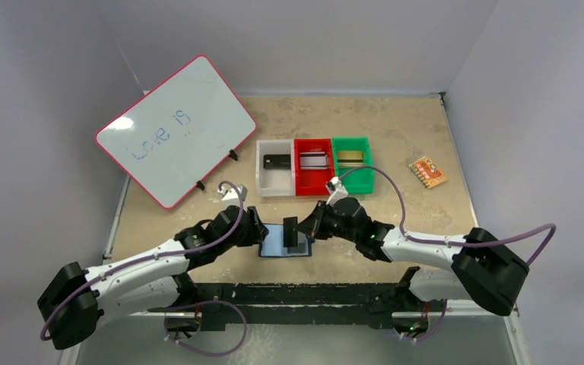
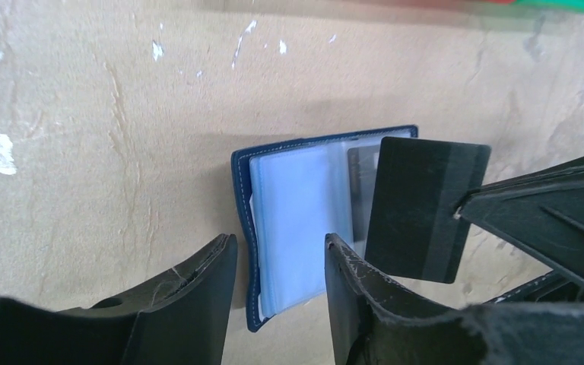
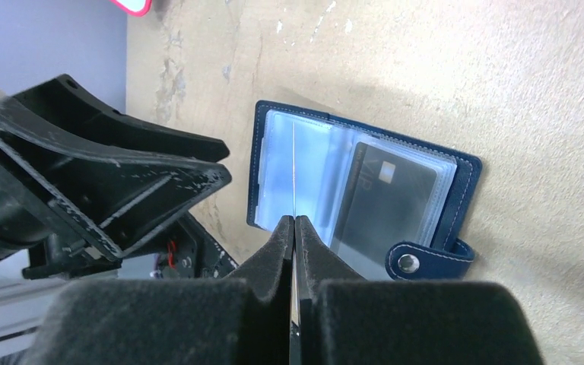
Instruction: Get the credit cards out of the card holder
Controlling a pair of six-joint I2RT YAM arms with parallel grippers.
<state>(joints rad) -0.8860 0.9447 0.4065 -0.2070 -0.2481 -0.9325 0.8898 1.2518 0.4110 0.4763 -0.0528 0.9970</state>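
Right fingers (image 3: 315, 251) pinch a black credit card (image 2: 426, 205) edge-on above the open navy card holder (image 3: 464, 182) lying on the counter (image 1: 395, 129); left fingers (image 2: 198, 277) stand apart, empty, so the unpinned holder could slide when its remaining card (image 3: 384, 201) is pulled

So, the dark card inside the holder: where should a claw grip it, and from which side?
The card lies flat in a holder sleeve, tab on the outer side, so probably pinch its edge by the fold, coming from the pale page.
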